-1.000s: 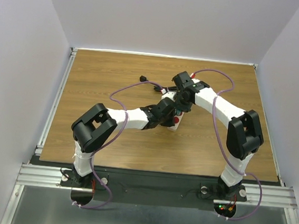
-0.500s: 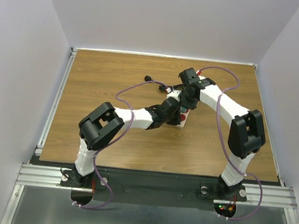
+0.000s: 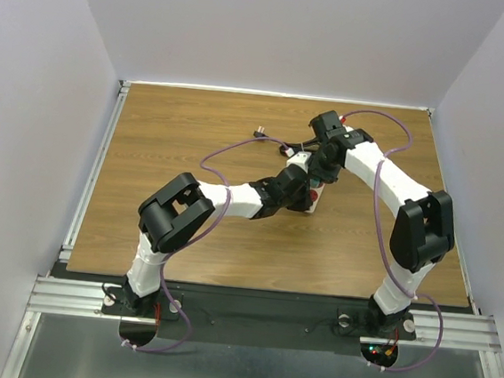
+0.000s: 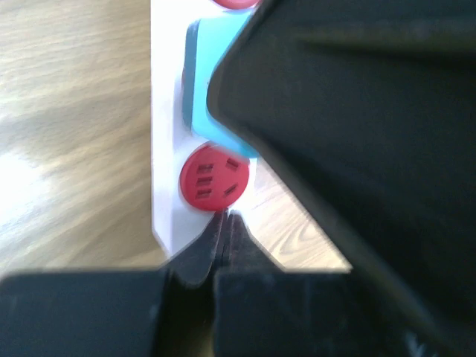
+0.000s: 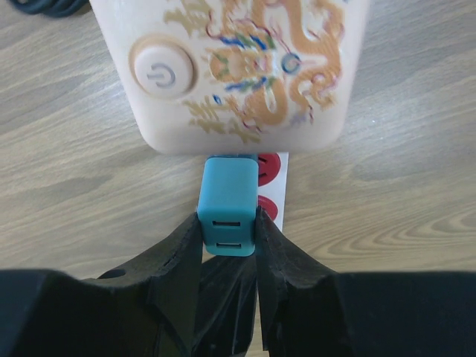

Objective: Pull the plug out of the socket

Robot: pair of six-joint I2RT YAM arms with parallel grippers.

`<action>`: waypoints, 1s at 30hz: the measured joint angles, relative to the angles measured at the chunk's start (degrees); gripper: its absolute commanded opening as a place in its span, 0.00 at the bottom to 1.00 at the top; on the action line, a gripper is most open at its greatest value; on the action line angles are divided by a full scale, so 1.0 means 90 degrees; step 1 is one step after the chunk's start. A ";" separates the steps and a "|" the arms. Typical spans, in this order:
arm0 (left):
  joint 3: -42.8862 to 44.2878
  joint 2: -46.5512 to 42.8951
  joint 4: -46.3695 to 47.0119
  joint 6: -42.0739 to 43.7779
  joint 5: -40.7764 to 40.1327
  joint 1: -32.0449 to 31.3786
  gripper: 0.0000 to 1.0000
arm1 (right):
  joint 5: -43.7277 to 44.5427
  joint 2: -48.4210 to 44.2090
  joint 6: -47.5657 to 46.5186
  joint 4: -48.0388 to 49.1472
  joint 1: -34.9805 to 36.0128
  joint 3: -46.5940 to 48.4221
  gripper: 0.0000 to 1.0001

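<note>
The socket [image 5: 238, 74] is a beige strip with a dragon print, a power button and red outlets [image 5: 272, 167], tilted up with its button end off the wooden table. The plug [image 5: 227, 212], a teal block with two slots, stands on the strip, and my right gripper [image 5: 227, 219] is shut on its two sides. In the left wrist view the plug [image 4: 208, 89] sits just above a free red outlet [image 4: 213, 178]. My left gripper [image 4: 225, 217] is shut and empty, its tips against the strip's [image 4: 167, 149] end below that outlet. From above, both grippers [image 3: 299, 181] [image 3: 323, 167] meet over the strip [image 3: 312, 197].
The strip's thin black cord [image 3: 279, 142] trails left across the table to its loose end [image 3: 259, 132]. Purple arm cables [image 3: 391, 140] loop over the back right. A metal rail [image 3: 93, 165] borders the table's left edge, and grey walls close in on three sides.
Both grippers, the strip and its cord have slid to the right and slightly back across the table. Both grips look unchanged.
</note>
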 measured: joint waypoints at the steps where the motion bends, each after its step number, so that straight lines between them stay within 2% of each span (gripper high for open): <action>1: 0.0007 0.0015 0.0049 0.0012 -0.0027 -0.0015 0.00 | 0.0002 -0.0029 0.0000 -0.0049 -0.0002 0.0024 0.01; 19: 0.0245 0.0265 0.0284 0.0049 -0.0134 -0.0044 0.00 | 0.0087 -0.0034 -0.0126 -0.0367 -0.0134 0.0270 0.00; 23: 0.0299 0.0386 -0.0090 -0.0007 0.0027 -0.0012 0.00 | -0.0238 -0.0066 -0.0267 -0.0576 -0.0107 0.0576 0.01; 26: 0.0328 0.0503 0.0002 -0.0223 0.0070 0.0022 0.00 | -0.0202 -0.0374 -0.0362 -0.0580 -0.0087 0.0947 0.00; 30: 0.0379 0.0508 -0.0044 0.0039 0.0034 -0.0012 0.00 | -0.0238 -0.0818 -0.0457 -0.0408 -0.0073 0.0971 0.00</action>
